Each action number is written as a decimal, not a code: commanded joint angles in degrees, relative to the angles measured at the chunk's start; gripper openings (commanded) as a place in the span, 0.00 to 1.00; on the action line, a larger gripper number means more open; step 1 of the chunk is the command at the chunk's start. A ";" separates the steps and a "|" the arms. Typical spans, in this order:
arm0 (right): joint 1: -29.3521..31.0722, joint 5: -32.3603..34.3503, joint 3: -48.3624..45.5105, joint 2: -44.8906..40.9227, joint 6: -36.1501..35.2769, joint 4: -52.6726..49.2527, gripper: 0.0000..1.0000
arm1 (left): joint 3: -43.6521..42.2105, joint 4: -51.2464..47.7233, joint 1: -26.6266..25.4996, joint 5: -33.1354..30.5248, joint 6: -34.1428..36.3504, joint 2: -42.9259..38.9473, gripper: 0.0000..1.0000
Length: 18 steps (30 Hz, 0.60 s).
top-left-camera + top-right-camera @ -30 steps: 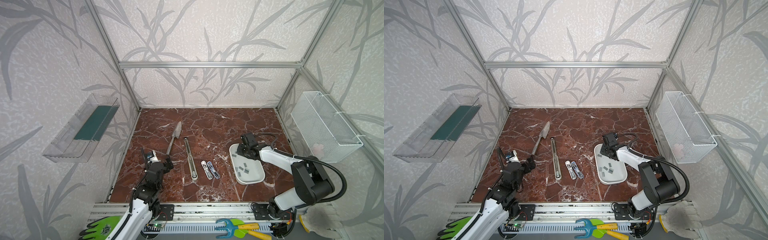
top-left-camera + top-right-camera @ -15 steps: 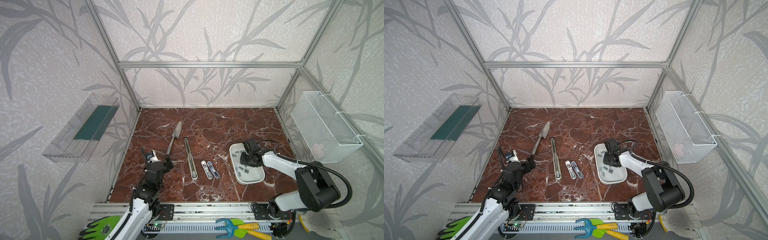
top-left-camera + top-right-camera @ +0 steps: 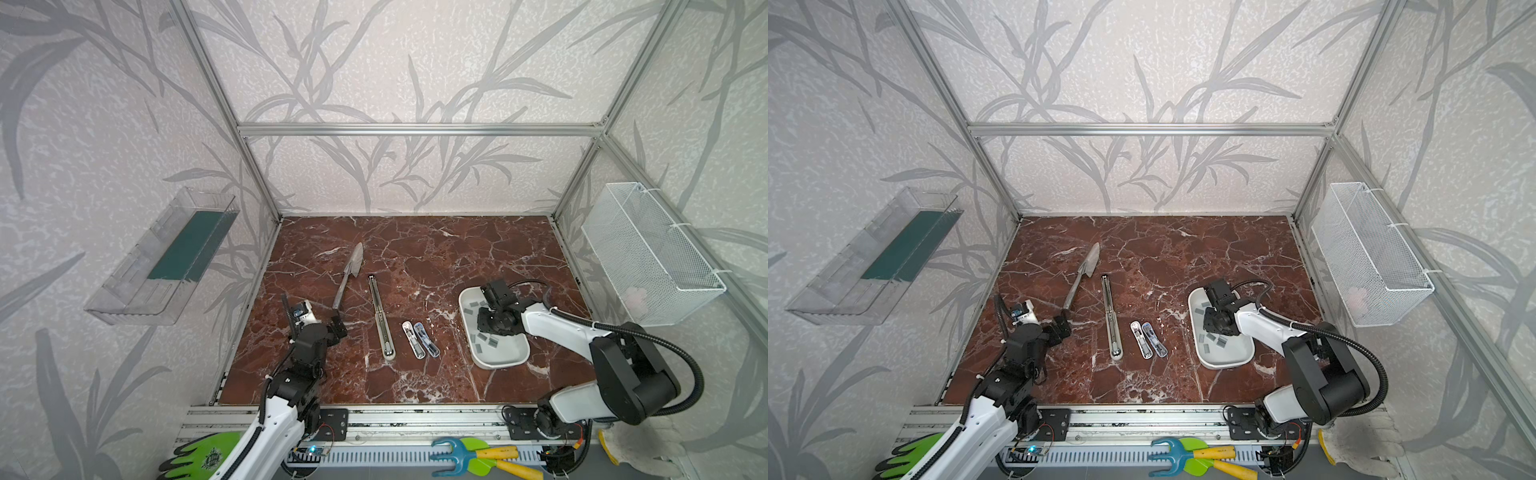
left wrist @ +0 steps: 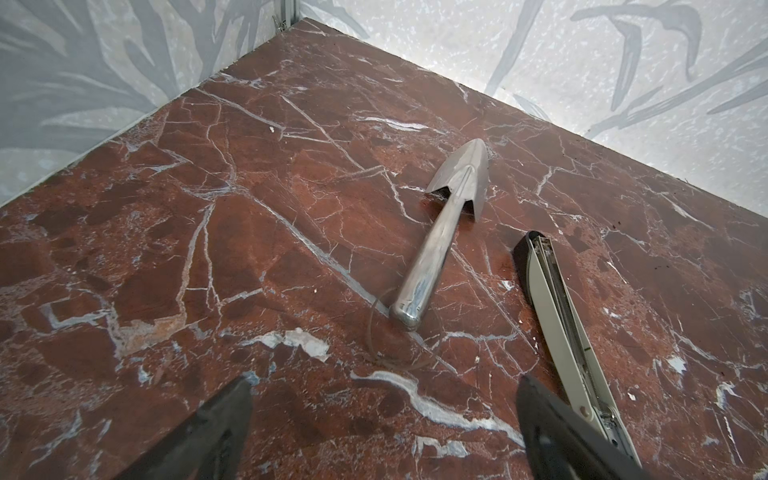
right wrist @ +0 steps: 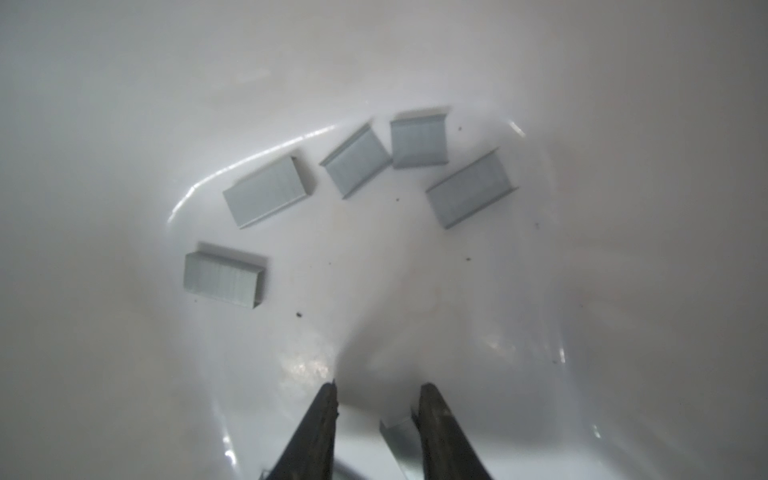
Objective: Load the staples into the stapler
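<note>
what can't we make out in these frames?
- Right wrist view: the staple strip beside a finger of the right gripper is cut off by the bottom edge; contact unclear.
- Both top views: the right arm hides part of the tray, so the staples cannot be counted.
- Both top views: the small staplers are too small to show whether loaded.
- Left wrist view: a finger of the left gripper covers the near end of the long stapler.

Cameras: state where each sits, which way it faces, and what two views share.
Top views: high in front, looking down at marble table; left arm, right arm show.
Left wrist: low over table, facing trowel and opened stapler; left tool shows.
Right wrist: above white tray, facing down at staples; right tool shows.
Shared: trowel, top views and left wrist.
</note>
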 commanded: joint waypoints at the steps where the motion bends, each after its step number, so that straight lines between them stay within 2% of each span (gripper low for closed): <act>1: 1.23 2.06 0.70 1.14 2.52 -6.68 0.34 | 0.70 0.94 0.01 -1.43 -0.30 0.00 0.99; 12: 1.72 3.33 -0.63 -1.48 4.16 -8.71 0.33 | 0.69 1.28 0.05 -1.21 -0.23 0.25 0.99; 18: 1.68 4.98 -0.70 -1.43 5.51 -8.92 0.24 | 0.76 1.38 0.05 -1.05 -0.26 0.43 0.99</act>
